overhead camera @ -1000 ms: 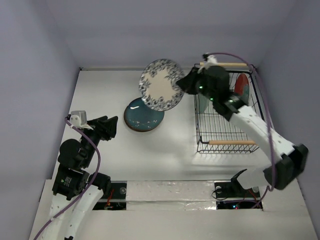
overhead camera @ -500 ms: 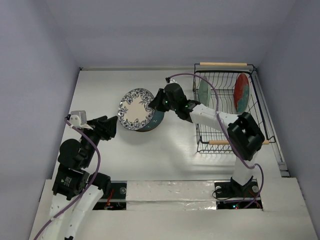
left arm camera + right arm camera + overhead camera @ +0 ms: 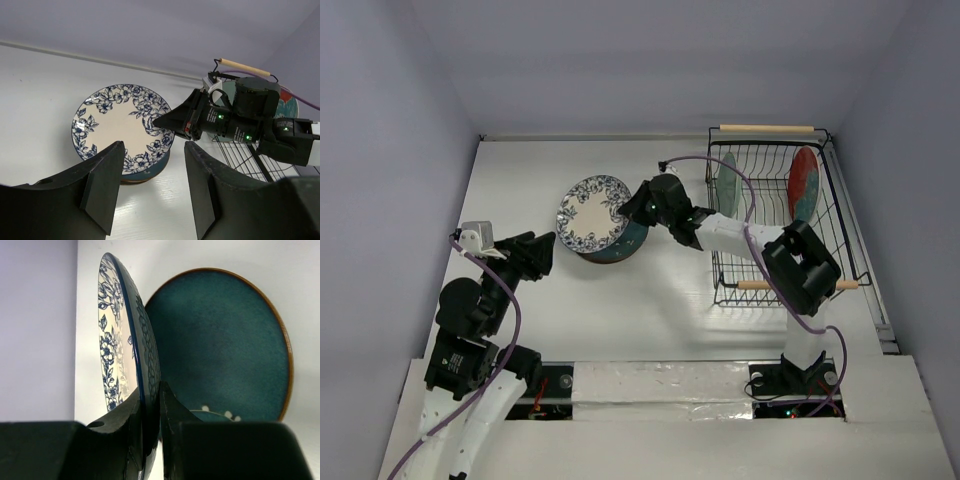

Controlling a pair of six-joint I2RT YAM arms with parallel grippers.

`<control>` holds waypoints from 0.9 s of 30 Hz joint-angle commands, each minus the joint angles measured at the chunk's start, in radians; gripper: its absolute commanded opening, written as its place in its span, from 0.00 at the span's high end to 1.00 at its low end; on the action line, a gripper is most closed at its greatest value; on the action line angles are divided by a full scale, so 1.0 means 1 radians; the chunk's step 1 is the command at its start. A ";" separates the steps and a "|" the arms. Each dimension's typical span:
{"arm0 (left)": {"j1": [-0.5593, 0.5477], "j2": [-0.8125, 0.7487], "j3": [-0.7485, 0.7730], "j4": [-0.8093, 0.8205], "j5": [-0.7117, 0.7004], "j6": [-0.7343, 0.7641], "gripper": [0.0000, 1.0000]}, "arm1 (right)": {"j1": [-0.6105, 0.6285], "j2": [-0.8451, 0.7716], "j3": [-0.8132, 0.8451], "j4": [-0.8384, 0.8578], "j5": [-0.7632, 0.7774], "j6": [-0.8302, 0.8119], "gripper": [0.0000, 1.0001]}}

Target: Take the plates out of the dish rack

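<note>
**Right gripper point(image 3: 150, 405) and its load.** The two fingers are pinched narrow on the near rim of the white plate with the blue floral rim point(image 3: 592, 215), one finger on each face. The plate extends outward beyond the fingertips and is held tilted, not level. Directly under it, and showing past its edge on the gripper's side, lies the glossy teal plate point(image 3: 220, 345), flat on the table. Whether the floral plate's far edge touches the teal one cannot be told.

Behind the wrist, along the forearm, stands the dish rack point(image 3: 775, 147), with the pale green plate point(image 3: 727, 180) and the red plate point(image 3: 804, 185) upright in it, well apart from each other. Across the stack from the tool, the left gripper point(image 3: 532, 256) hovers with its fingers spread wide, holding nothing.

**Hazards.**
- Opening the fingers while the plate is tilted would likely let it drop and clatter onto the teal glaze, or skid off.
- The floral plate appears off-centre on the teal one, away from the gripper, so the stack may rock.
- The hold is on the rim only, so the plate could pivot between the pads.
</note>
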 commanded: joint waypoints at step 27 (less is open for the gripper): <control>0.003 -0.003 -0.001 0.049 0.004 0.001 0.52 | 0.018 0.028 0.063 -0.171 0.129 -0.108 0.23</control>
